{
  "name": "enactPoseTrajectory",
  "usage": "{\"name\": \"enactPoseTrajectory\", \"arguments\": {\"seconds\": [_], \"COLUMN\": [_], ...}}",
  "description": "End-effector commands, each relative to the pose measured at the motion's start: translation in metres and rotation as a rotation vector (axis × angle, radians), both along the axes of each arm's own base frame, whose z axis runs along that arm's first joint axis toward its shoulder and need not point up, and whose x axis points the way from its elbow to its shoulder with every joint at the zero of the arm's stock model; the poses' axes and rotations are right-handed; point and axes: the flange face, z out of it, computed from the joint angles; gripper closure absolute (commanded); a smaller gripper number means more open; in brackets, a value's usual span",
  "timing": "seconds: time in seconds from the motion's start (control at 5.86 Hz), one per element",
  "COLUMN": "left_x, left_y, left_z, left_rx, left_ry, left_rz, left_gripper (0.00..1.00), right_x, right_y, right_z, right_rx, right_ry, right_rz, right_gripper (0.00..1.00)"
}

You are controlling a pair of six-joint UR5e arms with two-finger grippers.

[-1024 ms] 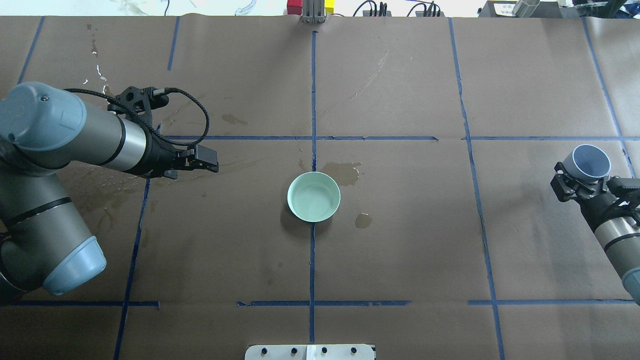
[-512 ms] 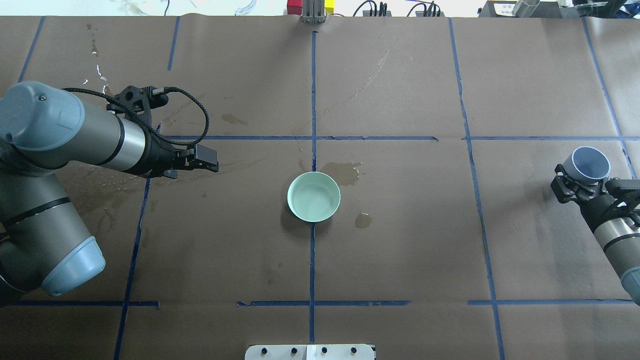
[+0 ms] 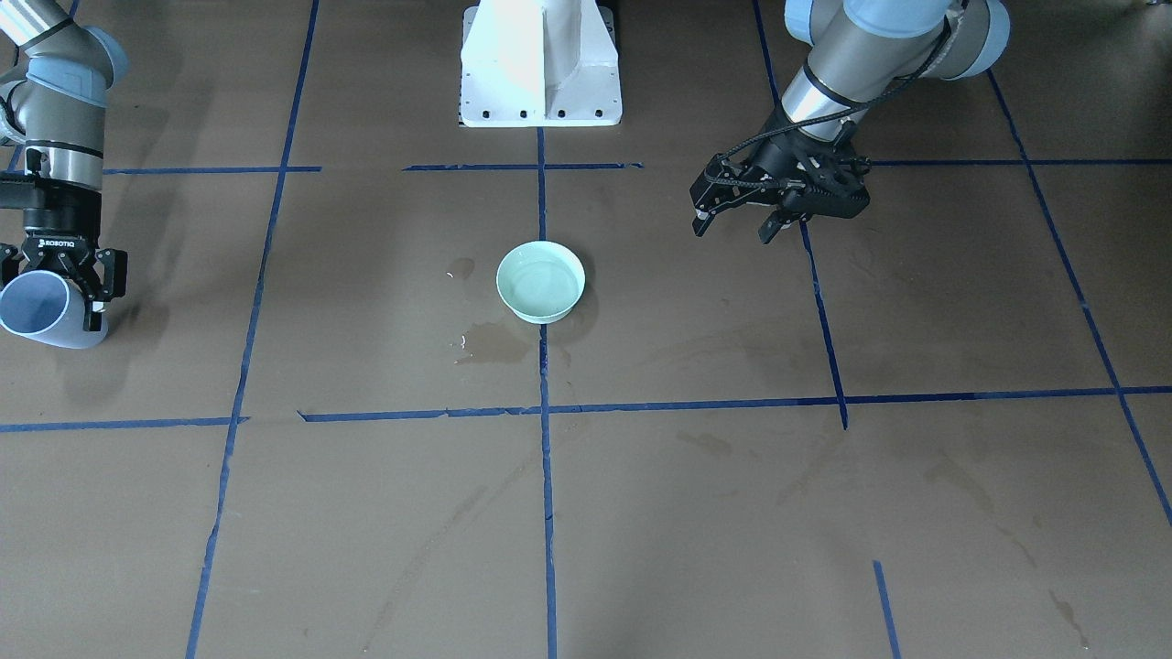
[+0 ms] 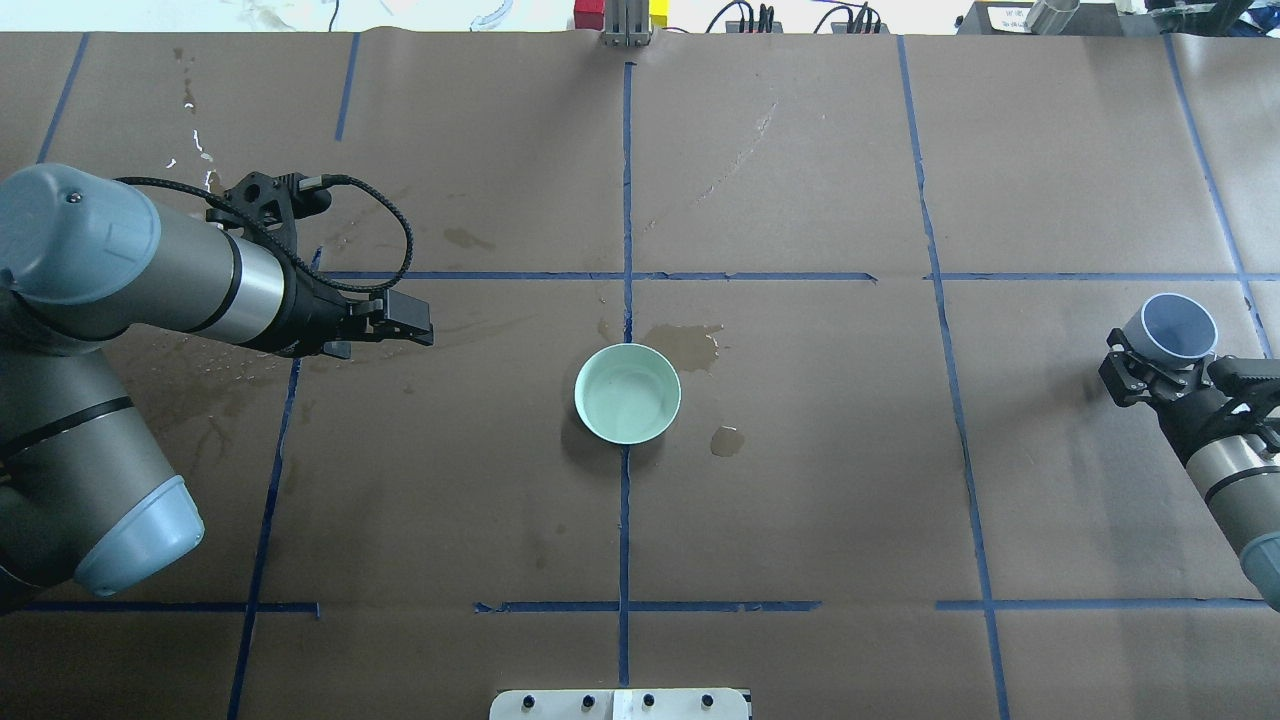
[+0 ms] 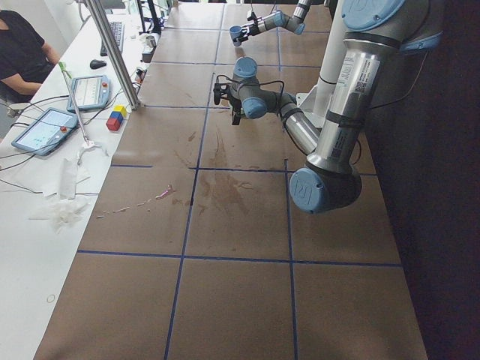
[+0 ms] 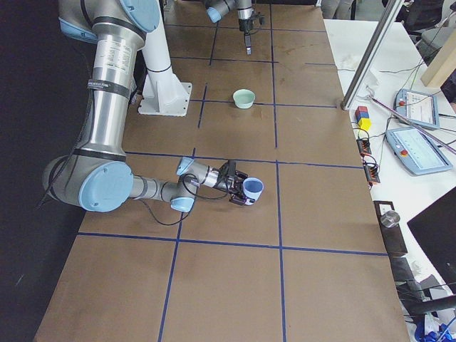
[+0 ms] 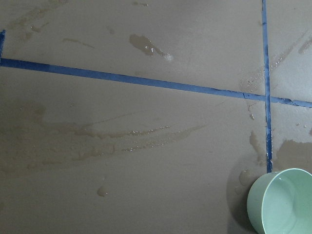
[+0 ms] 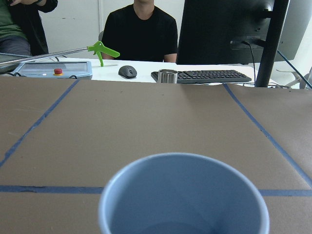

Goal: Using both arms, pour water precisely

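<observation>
A mint-green bowl point(image 4: 627, 393) stands at the table's middle and holds a little clear water point(image 4: 632, 398); it also shows in the front view point(image 3: 540, 281) and at the lower right of the left wrist view point(image 7: 282, 202). My left gripper point(image 4: 385, 338) point(image 3: 732, 229) is open and empty, hovering to the left of the bowl. My right gripper point(image 4: 1150, 370) point(image 3: 64, 275) is shut on a light-blue cup point(image 4: 1180, 327) point(image 3: 41, 311) point(image 8: 183, 195), held upright at the table's far right. I cannot tell whether the cup holds water.
Dark wet stains point(image 4: 690, 345) lie beside the bowl, and smears point(image 7: 122, 141) lie under the left gripper. Blue tape lines point(image 4: 625, 275) grid the brown paper. The white pedestal point(image 3: 540, 64) stands at the robot's side. Tablets and coloured blocks point(image 6: 363, 117) lie beyond the far edge.
The left arm has barely moved. The right gripper with the cup has stayed in place. The bowl has not moved.
</observation>
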Motion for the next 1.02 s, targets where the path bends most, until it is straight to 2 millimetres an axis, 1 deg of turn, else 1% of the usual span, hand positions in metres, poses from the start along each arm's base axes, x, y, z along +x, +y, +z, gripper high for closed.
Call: {"name": "enactPoseTrajectory", "arguments": {"seconds": [0.0,0.34,0.51,0.68,0.85], "left_x": [0.0,0.0,0.0,0.001,0.001], "left_y": [0.0,0.0,0.001,0.0,0.0], "left_z": [0.001,0.0,0.0,0.001,0.001], "left_rx": [-0.001,0.0,0.0,-0.001,-0.001], "left_ry": [-0.001,0.0,0.0,-0.001,-0.001], "left_rz": [0.0,0.0,0.001,0.001,0.001], "left_gripper": [0.0,0.0,0.0,0.0,0.0], "right_x": [0.004,0.007,0.012,0.025,0.032], "right_y": [0.001,0.002,0.003,0.008,0.011], "right_z": [0.002,0.001,-0.001,-0.007,-0.02], "right_rx": [-0.003,-0.002,0.0,0.01,0.022], "right_ry": [0.007,0.01,0.012,-0.001,-0.017], "right_rz": [-0.004,-0.004,-0.002,0.003,0.001], "right_gripper": [0.01,0.0,0.0,0.0,0.0]}}
